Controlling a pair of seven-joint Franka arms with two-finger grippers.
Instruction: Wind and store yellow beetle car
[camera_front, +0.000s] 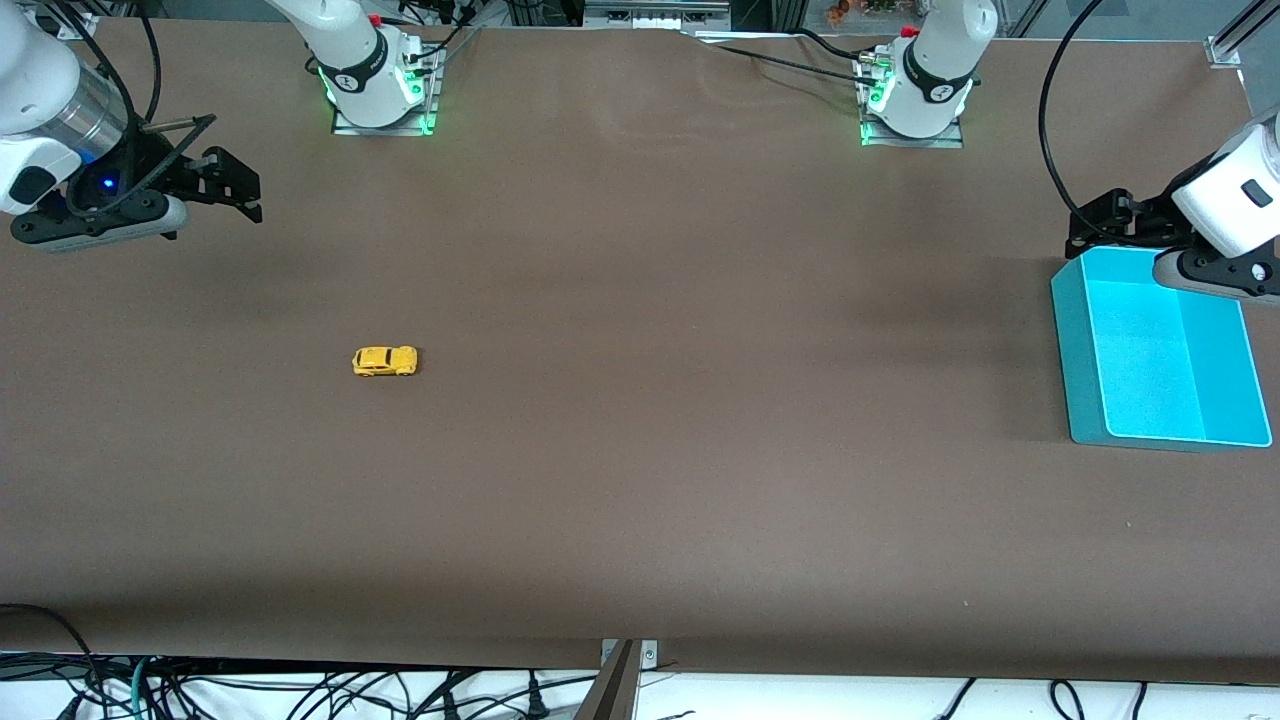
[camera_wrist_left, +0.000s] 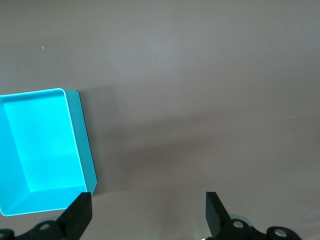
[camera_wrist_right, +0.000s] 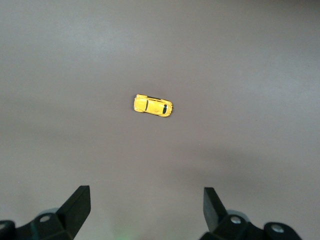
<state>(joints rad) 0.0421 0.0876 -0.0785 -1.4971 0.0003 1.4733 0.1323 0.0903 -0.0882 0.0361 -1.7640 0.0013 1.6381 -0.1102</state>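
Front view is showing the yellow beetle car (camera_front: 384, 361) sitting on its wheels on the bare table, toward the right arm's end and well apart from everything else. Nothing is touching it, so the job looks to be only beginning.

The right gripper (camera_front: 235, 190) is hanging over the table near its own edge, fingers spread wide and carrying nothing; its wrist camera is looking down at the car (camera_wrist_right: 153, 105) lying ahead of the open fingertips (camera_wrist_right: 80, 200). To do this step well, I would judge that the gripper should be coming down centred over the rounded body, fingers closing across the narrow sides rather than along its length, since the toy is far smaller than the jaws and could easily skid or roll away.

The left gripper (camera_front: 1100, 222) is waiting over the rim of the turquoise bin (camera_front: 1075, 350) at the left arm's end, fingers also apart and empty; the bin (camera_wrist_left: 75, 130) is holding nothing.

The brown table covering (camera_front: 700, 500) is lying flat and matte, with loose cables (camera_front: 300, 690) trailing along the edge nearest the camera.
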